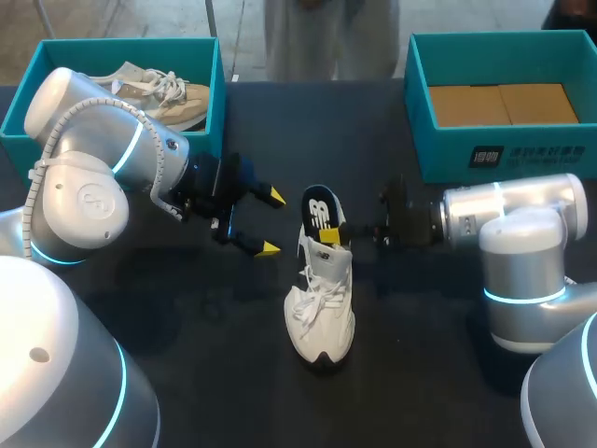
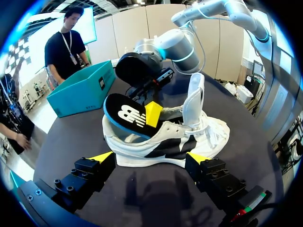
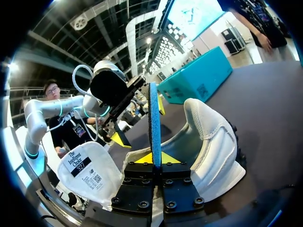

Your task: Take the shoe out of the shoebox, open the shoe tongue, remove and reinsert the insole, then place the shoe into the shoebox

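Observation:
A white shoe with black trim (image 1: pixel 322 313) stands on the dark table, toe toward me. Its black, blue-edged insole (image 1: pixel 319 213) sticks up out of the heel opening. My right gripper (image 1: pixel 333 235) is shut on the insole's edge; in the right wrist view the insole (image 3: pixel 154 123) stands edge-on between the yellow tips of the right gripper (image 3: pixel 155 158), with the tongue (image 3: pixel 90 172) folded out beside it. My left gripper (image 1: pixel 270 221) hangs open just left of the heel, touching nothing. From the left wrist view the shoe (image 2: pixel 165 142) lies ahead of the left gripper (image 2: pixel 150 157).
A teal shoebox (image 1: pixel 220 112) at the back left holds a beige shoe (image 1: pixel 163 93). A second teal shoebox (image 1: pixel 494 154) at the back right has brown cardboard in its bottom. A person stands beyond the far table edge without touching anything.

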Action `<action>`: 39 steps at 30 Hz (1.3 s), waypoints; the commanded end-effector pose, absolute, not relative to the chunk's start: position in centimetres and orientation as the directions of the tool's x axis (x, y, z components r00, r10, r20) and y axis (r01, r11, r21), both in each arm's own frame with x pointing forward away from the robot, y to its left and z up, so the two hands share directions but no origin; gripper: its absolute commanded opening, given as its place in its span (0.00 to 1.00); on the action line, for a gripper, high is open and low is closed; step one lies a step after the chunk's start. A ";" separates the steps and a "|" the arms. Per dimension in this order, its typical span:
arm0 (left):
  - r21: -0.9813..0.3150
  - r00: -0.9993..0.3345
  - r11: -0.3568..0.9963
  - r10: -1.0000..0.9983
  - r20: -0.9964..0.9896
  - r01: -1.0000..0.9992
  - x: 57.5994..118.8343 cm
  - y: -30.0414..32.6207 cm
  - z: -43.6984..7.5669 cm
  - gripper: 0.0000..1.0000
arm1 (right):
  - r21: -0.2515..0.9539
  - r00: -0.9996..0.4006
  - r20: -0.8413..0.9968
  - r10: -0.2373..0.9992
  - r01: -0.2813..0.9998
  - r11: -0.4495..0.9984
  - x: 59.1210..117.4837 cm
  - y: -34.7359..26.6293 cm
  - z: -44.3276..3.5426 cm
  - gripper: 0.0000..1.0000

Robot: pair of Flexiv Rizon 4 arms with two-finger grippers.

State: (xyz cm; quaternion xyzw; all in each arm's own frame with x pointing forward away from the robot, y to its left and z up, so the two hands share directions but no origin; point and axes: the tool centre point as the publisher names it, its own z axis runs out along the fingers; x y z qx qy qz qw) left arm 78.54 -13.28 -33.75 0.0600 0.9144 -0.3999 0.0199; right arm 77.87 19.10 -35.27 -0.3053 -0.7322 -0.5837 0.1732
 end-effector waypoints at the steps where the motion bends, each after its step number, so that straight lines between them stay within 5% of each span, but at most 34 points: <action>1: -0.726 -0.992 0.676 0.094 -0.084 0.126 78.5 -13.3 -33.7 1.00 | 0.759 -0.762 0.595 0.255 0.637 0.131 78.0 19.4 -34.9 0.18; 4: -0.726 -0.992 0.676 0.094 -0.084 0.126 78.5 -13.3 -33.7 1.00 | 0.769 -0.772 0.583 0.254 0.625 0.134 78.6 19.5 -34.4 0.29; 11: -0.726 -0.992 0.676 0.094 -0.084 0.126 78.5 -13.3 -33.7 1.00 | 0.787 -0.792 0.561 0.240 0.600 0.143 80.1 19.8 -33.9 0.29; 16: -0.726 -0.992 0.676 0.094 -0.084 0.126 78.5 -13.3 -33.7 1.00 | 0.796 -0.802 0.551 0.229 0.588 0.144 81.2 20.1 -33.7 0.24; 18: -0.726 -0.992 0.676 0.094 -0.084 0.126 78.5 -13.3 -33.7 1.00 | 0.789 -0.799 0.560 0.220 0.595 0.155 81.5 20.1 -33.8 0.00; 39: -0.726 -0.992 0.676 0.094 -0.084 0.126 78.5 -13.3 -33.7 1.00 | 0.632 -0.672 0.692 0.265 0.741 0.228 78.8 19.0 -35.0 0.00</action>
